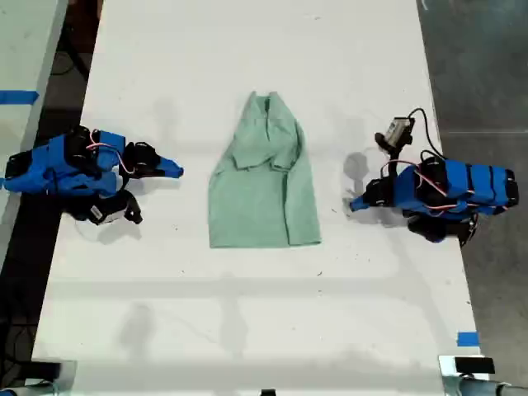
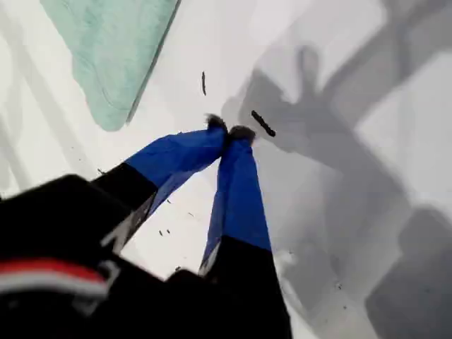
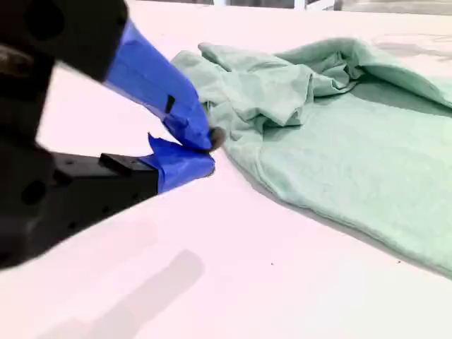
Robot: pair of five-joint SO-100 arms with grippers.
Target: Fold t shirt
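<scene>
Two end effectors, both empty: my first gripper (image 2: 229, 132) has tips together over bare tabletop (image 1: 247, 313); my second gripper (image 3: 210, 150) is nearly closed, beside the folded t shirt (image 1: 264, 177) mid-tabletop.

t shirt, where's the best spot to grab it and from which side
Take the t shirt at its hem corner on the exterior view's right, probably with my first gripper, coming in low from that side: the cloth lies flat there and that free edge faces the gripper.
</scene>
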